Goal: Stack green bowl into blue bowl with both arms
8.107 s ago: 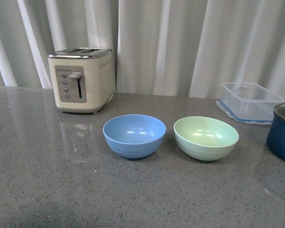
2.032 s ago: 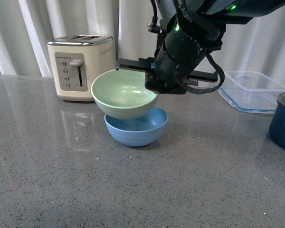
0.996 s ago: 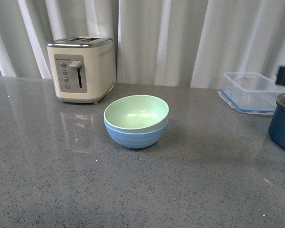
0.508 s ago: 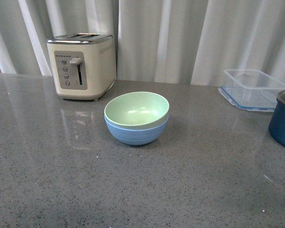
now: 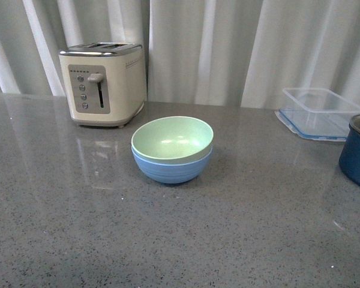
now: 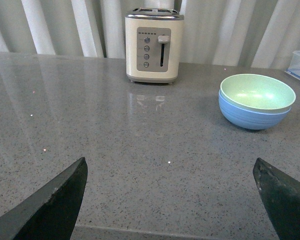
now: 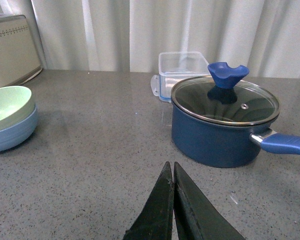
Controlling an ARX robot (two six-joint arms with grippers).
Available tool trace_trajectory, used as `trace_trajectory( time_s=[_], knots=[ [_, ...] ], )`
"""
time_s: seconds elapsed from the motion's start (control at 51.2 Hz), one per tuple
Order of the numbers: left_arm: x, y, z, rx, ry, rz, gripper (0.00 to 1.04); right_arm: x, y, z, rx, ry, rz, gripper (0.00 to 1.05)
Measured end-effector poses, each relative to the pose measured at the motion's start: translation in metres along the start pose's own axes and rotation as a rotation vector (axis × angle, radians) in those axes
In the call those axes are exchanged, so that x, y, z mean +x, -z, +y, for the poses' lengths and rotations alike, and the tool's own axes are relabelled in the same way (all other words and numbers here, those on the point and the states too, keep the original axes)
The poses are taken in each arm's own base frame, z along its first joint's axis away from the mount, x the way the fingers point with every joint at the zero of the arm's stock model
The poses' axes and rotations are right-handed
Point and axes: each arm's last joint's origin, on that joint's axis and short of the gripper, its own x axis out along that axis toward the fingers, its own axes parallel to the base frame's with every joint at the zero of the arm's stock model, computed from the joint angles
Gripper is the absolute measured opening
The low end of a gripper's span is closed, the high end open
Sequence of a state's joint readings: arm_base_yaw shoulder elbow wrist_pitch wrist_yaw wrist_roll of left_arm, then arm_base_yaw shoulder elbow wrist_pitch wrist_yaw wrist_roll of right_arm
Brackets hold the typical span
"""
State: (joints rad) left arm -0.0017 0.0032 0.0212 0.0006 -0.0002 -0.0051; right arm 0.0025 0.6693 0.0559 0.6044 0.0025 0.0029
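Observation:
The green bowl (image 5: 172, 139) sits nested inside the blue bowl (image 5: 171, 168) in the middle of the grey counter. The stack also shows in the left wrist view, green bowl (image 6: 256, 92) in blue bowl (image 6: 253, 116), and in the right wrist view, green bowl (image 7: 8, 104) in blue bowl (image 7: 14, 135). Neither arm shows in the front view. My left gripper (image 6: 171, 170) is open and empty, far from the bowls. My right gripper (image 7: 170, 166) is shut on nothing, over bare counter between the bowls and the dark pot.
A cream toaster (image 5: 103, 84) stands at the back left of the grey counter (image 5: 168, 240). A clear blue-rimmed container (image 5: 318, 113) sits back right. A dark blue pot (image 7: 221, 125) with a glass lid and long handle stands at the right edge.
The right arm carried the green bowl over, set it into the blue bowl and withdrew out of the front view. In the last half second nothing has moved.

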Motion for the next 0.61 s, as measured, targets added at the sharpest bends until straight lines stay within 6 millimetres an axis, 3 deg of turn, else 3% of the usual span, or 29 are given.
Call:
trace_trajectory(
  time_s=[0.156, 0.606],
  knots=[
    [0.000, 0.000, 0.000, 0.000, 0.000, 0.000, 0.98, -0.008, 0.011, 0.000, 0.000, 0.000, 0.002, 0.01],
    [0.000, 0.000, 0.000, 0.000, 0.000, 0.000, 0.98, -0.025, 0.006, 0.000, 0.000, -0.001, -0.016, 0.01]
  ],
)
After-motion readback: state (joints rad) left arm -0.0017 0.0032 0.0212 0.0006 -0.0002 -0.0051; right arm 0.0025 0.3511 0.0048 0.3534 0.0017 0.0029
